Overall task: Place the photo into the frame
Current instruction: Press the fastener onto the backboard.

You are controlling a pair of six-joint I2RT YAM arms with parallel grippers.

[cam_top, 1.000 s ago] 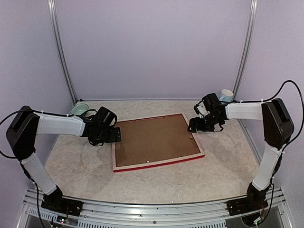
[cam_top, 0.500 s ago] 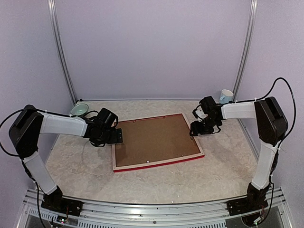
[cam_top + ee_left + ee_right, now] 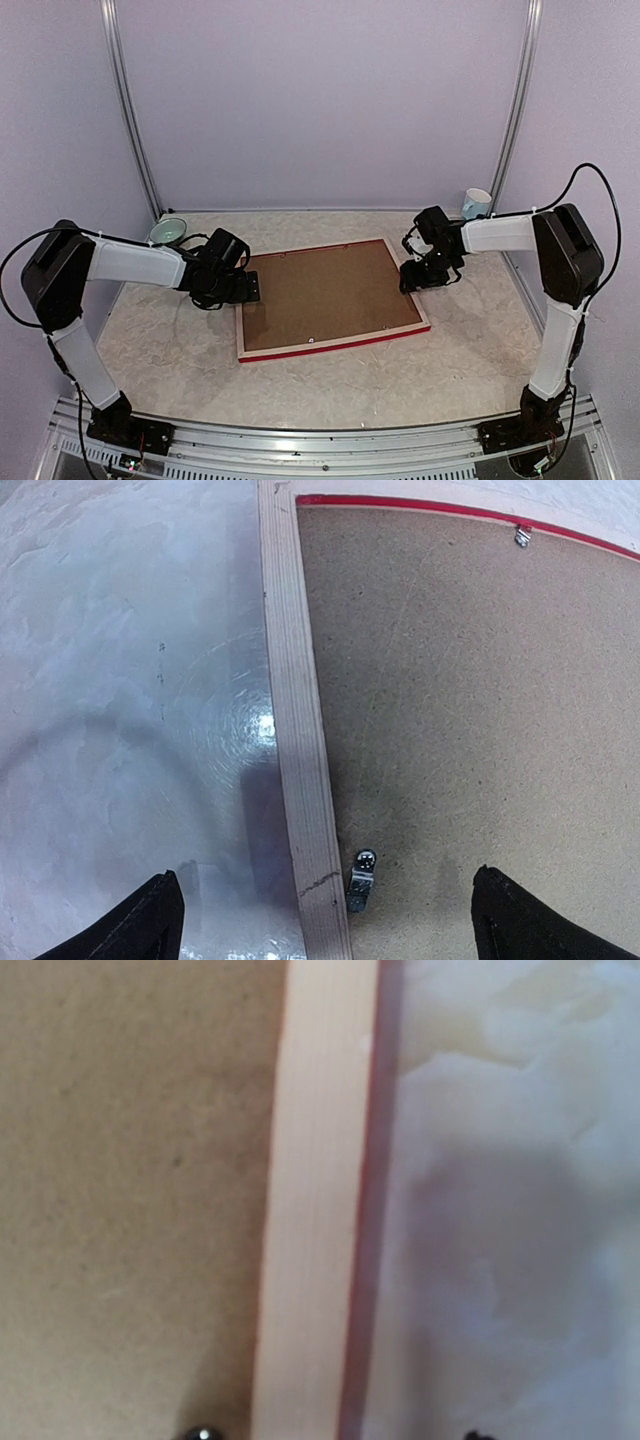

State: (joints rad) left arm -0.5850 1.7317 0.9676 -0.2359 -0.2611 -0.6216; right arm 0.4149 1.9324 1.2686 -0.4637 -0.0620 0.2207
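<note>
Two robot arms close in on opposite ends of the frame point(image 3: 330, 340), which lies face down mid-table point(image 3: 330, 400), pale wood back up and a thin red edge showing along its near side. The brown backing board point(image 3: 325, 295) sits inside the rails. The left gripper point(image 3: 245, 288) hangs low over the left short rail with its fingers spread wide. One finger is over bare table and the other over the board, and a small metal turn clip point(image 3: 361, 880) lies just inside the rail between them. The right gripper point(image 3: 410, 278) mirrors it at the right short rail, its tips likewise apart on either side of the wood and clamped on nothing. The photo appears in none of our views, and we cannot tell whether it already rests beneath the board. We read the face-down lie as deliberate, since a frame like this loads from the back. We read the arms' posts at both ends as a way to steady or work a wide object evenly. If the print is not inside, the clips and board would have to come away first. A green bowl point(image 3: 168, 230) and a white mug point(image 3: 477, 202) stand at the far corners, well apart from the work.
</note>
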